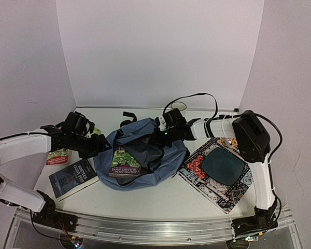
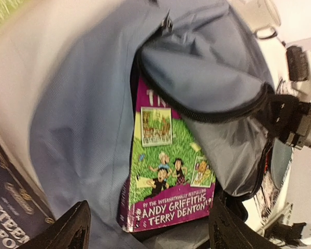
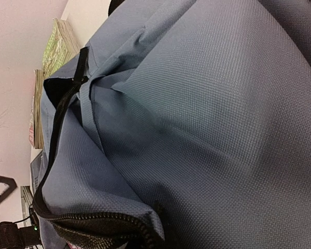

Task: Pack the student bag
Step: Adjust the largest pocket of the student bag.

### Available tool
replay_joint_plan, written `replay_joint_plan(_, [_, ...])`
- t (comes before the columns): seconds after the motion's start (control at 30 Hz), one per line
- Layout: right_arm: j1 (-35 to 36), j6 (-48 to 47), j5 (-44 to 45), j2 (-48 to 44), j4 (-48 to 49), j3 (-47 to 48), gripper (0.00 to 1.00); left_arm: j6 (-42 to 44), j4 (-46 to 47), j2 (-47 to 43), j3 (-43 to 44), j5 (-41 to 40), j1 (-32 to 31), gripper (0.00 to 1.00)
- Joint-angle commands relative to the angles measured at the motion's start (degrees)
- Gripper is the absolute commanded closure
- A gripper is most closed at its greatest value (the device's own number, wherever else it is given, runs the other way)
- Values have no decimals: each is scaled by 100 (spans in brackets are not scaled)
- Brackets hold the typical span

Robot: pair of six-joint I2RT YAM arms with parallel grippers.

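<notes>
Left gripper [image 1: 101, 148] gapes empty beside the soft woven blue bag [image 1: 168, 162], right gripper [image 1: 158, 138] pinching its zippered rim above a flat paperback [image 1: 124, 162].

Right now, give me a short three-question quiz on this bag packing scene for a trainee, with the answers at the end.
1. True or false: the purple Andy Griffiths paperback is fully hidden inside the student bag.
2. Which gripper pinches the bag's zipper edge: A left, B right?
3. Fill in: the dark navy book lies on the ___, beside the bag.

Key
1. False: its cover shows below the flap.
2. B, the right gripper; the left gripper stands open.
3. table
</notes>
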Motion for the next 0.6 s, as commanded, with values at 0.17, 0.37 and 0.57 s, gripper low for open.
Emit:
replay_joint_plan(0.17, [17, 75, -57, 111, 250, -73, 100, -1134, 520, 518, -621, 1289, -19, 21])
replay_joint_plan(0.37, [17, 102, -63, 209, 379, -78, 100, -1555, 995, 598, -1194, 1672, -70, 24])
replay_joint_plan(0.57, [20, 94, -60, 343, 450, 27, 100, -1905, 1575, 847, -1443, 1842, -276, 27])
